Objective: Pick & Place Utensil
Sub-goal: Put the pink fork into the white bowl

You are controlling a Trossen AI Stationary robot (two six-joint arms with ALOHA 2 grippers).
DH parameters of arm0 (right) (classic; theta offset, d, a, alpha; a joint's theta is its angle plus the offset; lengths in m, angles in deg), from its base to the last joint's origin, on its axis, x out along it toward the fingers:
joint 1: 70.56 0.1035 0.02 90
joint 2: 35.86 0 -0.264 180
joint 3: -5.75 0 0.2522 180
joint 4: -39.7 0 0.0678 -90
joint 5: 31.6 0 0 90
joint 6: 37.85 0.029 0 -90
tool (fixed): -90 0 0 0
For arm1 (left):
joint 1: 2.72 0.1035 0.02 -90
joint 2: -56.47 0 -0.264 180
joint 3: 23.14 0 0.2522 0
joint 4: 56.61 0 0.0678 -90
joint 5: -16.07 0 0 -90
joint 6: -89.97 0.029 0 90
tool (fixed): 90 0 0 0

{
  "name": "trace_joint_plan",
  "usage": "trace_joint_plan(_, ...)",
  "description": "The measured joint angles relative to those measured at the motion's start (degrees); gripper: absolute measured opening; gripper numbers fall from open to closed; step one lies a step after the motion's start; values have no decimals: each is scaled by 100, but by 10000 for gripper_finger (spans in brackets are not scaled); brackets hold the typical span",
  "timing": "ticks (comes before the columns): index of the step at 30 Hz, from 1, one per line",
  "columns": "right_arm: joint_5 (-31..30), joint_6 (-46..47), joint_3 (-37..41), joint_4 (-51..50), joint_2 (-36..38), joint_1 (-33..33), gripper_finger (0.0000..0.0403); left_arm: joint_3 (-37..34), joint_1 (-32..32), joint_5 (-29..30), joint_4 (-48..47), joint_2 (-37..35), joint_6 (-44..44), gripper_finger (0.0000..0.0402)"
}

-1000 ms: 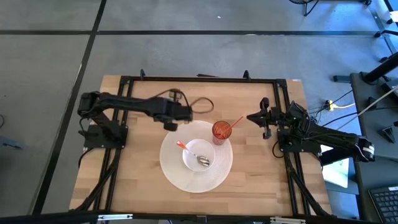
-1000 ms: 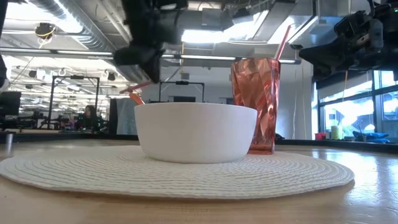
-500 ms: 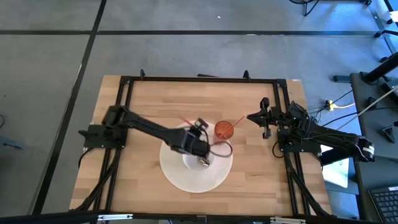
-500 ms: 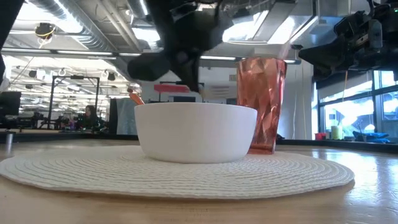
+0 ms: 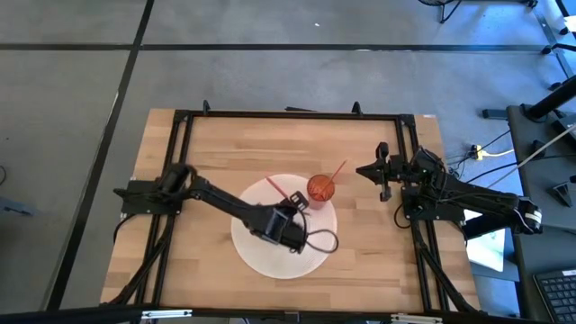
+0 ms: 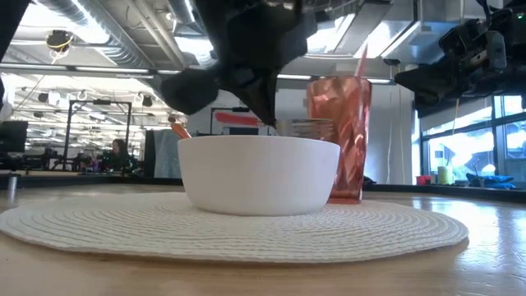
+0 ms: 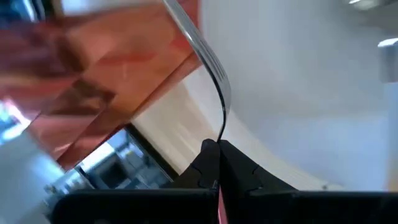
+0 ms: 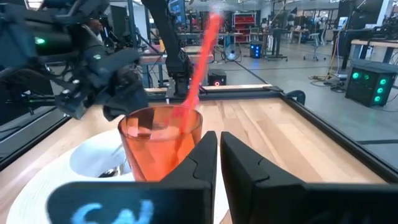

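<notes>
While left gripper (image 5: 290, 225) hovers over bowl (image 6: 259, 174) mid-frame, fingers pinch fork (image 7: 205, 56) handle. Metal looks stiff, light, slick; grip flat handle. Right gripper (image 5: 382, 171) idle, fingers together.

High view: straight down, whole table (image 5: 207, 144). Low view: table level, close to bowl (image 6: 259, 174) and cup (image 6: 345, 136) — both also in right wrist view. Left wrist view: close above bowl — cup alongside.
</notes>
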Motion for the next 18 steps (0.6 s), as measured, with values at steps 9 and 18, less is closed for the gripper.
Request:
trace_joint_plan(9, 0, 16, 0, -49, 0, 1, 23, -65, -375, 244, 19, 0, 1802, 1)
trace_joint_plan(18, 0, 45, 0, -135, 0, 0, 23, -166, -411, -318, 74, 0, 2590, 1)
